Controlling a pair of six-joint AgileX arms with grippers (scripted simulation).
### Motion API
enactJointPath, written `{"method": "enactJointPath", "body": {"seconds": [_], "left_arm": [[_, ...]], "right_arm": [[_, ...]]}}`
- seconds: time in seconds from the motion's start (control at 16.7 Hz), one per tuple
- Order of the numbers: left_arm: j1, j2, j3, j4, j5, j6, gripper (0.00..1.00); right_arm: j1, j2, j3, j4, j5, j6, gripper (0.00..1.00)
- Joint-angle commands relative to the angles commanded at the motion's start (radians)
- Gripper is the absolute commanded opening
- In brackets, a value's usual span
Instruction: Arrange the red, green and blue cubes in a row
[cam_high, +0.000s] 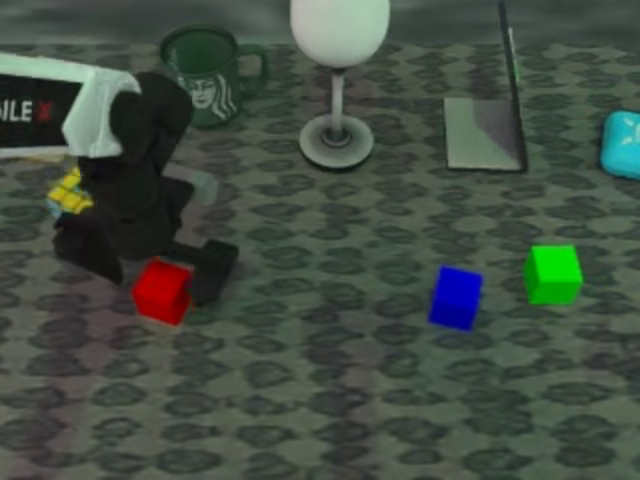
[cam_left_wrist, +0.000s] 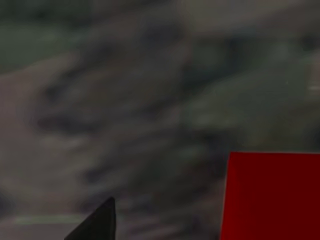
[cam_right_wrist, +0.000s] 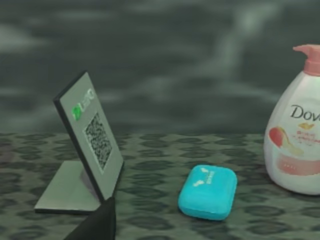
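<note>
Left gripper (cam_high: 165, 275) low at the table's left, fingers spread around the red cube (cam_high: 162, 290). Blue cube (cam_high: 456, 297) and green cube (cam_high: 553, 274) side by side at right. Right gripper out of view.

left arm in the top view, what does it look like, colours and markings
The left arm has a white link with a black band bearing white letters and a red mark, partly cut off. Its wrist and left gripper are matte black and blocky, with thick dark fingers. No cables show. The right arm appears only as a dark fingertip in its wrist view.
</note>
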Motion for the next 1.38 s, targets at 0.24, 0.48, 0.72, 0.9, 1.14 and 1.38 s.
{"method": "enactJointPath", "body": {"seconds": [0.24,0.48,0.72,0.9,1.14,1.38], "left_arm": [[0.0,0.034,-0.036,0.058,0.0,0.0,1.0],[0.0,0.034,-0.036,0.058,0.0,0.0,0.85],[0.0,0.034,-0.036,0.058,0.0,0.0,0.55],[0.0,0.034,-0.036,0.058,0.0,0.0,0.32],[0.0,0.034,-0.036,0.058,0.0,0.0,0.02],[0.0,0.034,-0.036,0.058,0.0,0.0,0.0]], "right_arm": [[0.0,0.0,0.0,0.0,0.0,0.0,1.0],[0.0,0.0,0.0,0.0,0.0,0.0,1.0],[0.0,0.0,0.0,0.0,0.0,0.0,1.0],[0.0,0.0,0.0,0.0,0.0,0.0,1.0],[0.0,0.0,0.0,0.0,0.0,0.0,1.0],[0.0,0.0,0.0,0.0,0.0,0.0,1.0]]}}
